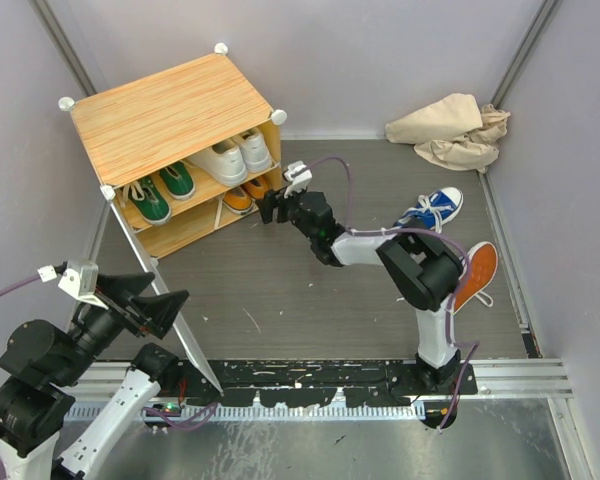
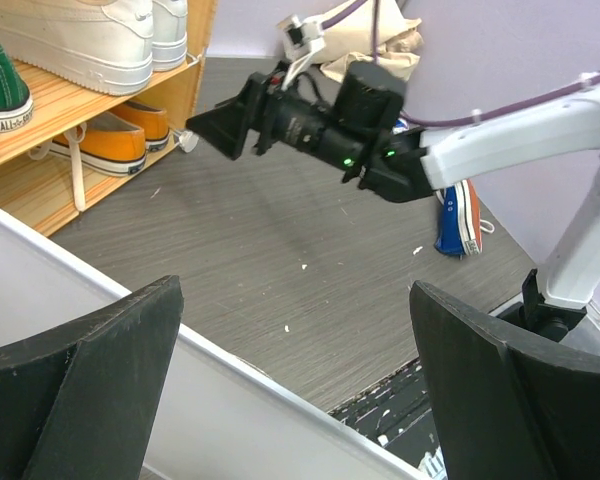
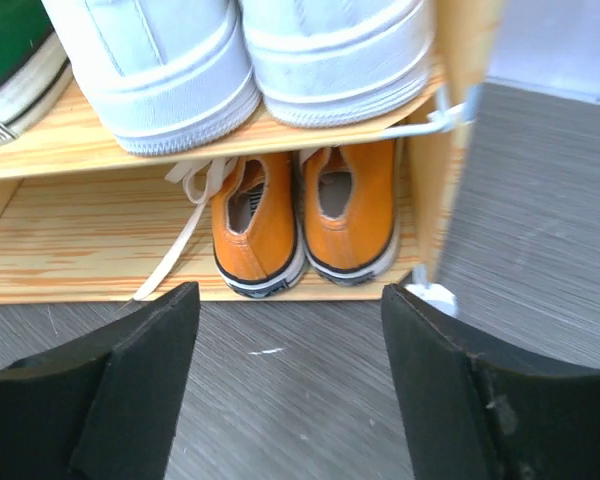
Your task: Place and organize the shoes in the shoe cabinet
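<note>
The shoe cabinet (image 1: 170, 115) stands at the far left with its grey-white door (image 1: 170, 310) swung open toward me. Its upper shelf holds a green pair (image 1: 160, 192) and a white pair (image 1: 235, 157). An orange pair (image 1: 245, 195) sits heels-out on the lower shelf, seen close in the right wrist view (image 3: 305, 210). My right gripper (image 1: 273, 207) is open and empty just in front of them (image 3: 290, 390). A blue shoe (image 1: 435, 210) stands on the floor at the right, and its mate (image 1: 477, 275) lies on its side showing an orange sole. My left gripper (image 1: 155, 312) is open, with the door's edge (image 2: 210, 370) running between its fingers.
A crumpled beige cloth bag (image 1: 450, 130) lies in the far right corner. Grey walls close in the floor on three sides. The metal rail (image 1: 320, 385) with both arm bases runs along the near edge. The left side of the lower shelf (image 3: 90, 240) holds only a loose lace.
</note>
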`<state>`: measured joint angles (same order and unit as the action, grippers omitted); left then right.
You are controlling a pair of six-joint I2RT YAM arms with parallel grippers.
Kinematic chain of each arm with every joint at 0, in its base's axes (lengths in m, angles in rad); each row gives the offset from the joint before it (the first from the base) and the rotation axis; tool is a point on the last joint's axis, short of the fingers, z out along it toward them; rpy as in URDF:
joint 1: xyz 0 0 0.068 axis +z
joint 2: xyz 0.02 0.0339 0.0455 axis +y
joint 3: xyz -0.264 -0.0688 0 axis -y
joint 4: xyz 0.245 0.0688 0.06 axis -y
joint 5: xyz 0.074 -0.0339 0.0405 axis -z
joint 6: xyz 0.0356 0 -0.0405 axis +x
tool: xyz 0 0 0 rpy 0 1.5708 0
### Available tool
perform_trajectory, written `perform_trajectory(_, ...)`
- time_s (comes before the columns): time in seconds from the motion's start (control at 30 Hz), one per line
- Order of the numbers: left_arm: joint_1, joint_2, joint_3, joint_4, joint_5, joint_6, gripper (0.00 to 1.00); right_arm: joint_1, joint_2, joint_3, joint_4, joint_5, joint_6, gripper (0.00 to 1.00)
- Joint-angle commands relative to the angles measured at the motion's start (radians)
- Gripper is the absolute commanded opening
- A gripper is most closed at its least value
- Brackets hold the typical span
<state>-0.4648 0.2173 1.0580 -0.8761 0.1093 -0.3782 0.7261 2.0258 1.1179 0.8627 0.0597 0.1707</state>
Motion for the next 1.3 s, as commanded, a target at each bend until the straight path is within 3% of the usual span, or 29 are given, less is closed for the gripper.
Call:
perform_trajectory(0.0,0.000,0.009,-0.002,-0.173,-0.019,-0.008,0.98,-0.008,-0.229,-0.077,-0.185,0.211,-0.007,0.85)
perform_trajectory(0.07,-0.001,0.004,-0.003,-0.173,-0.015,-0.008,0.98,-0.025,-0.311,-0.110,-0.314,0.326,-0.009,0.99)
perform_trajectory(0.23,-0.001,-0.021,-0.009,-0.156,0.004,-0.002,0.98,-0.154,-0.459,-0.087,-0.762,0.607,0.124,1.00)
perform_trajectory(0.3,-0.002,-0.024,-0.008,-0.152,0.017,0.006,0.98,-0.241,-0.503,-0.109,-0.842,0.644,0.176,1.00)
perform_trajectory(0.5,0.000,-0.026,-0.004,-0.147,0.045,0.022,0.98,-0.535,-0.543,-0.163,-0.930,0.380,0.281,0.99)
perform_trajectory(0.6,-0.002,-0.031,-0.009,-0.139,0.061,0.021,0.98,-0.560,-0.489,-0.156,-0.930,0.356,0.264,0.95)
perform_trajectory(0.73,-0.001,-0.034,-0.009,-0.145,0.060,0.020,0.98,-0.561,-0.396,-0.126,-0.924,0.293,0.241,0.81)
perform_trajectory(0.93,-0.001,-0.029,-0.007,-0.147,0.050,0.019,0.98,-0.561,-0.310,-0.127,-0.928,0.308,0.282,0.74)
perform_trajectory(1.0,-0.002,-0.025,-0.007,-0.148,0.048,0.019,0.98,-0.562,-0.290,-0.134,-0.911,0.288,0.281,0.65)
perform_trajectory(1.13,-0.001,-0.012,-0.010,-0.148,0.049,0.015,0.98,-0.562,-0.256,-0.126,-0.902,0.195,0.262,0.09)
perform_trajectory(1.27,-0.001,-0.015,-0.011,-0.150,0.045,0.006,0.98,-0.538,-0.289,-0.143,-0.878,0.056,0.238,0.01)
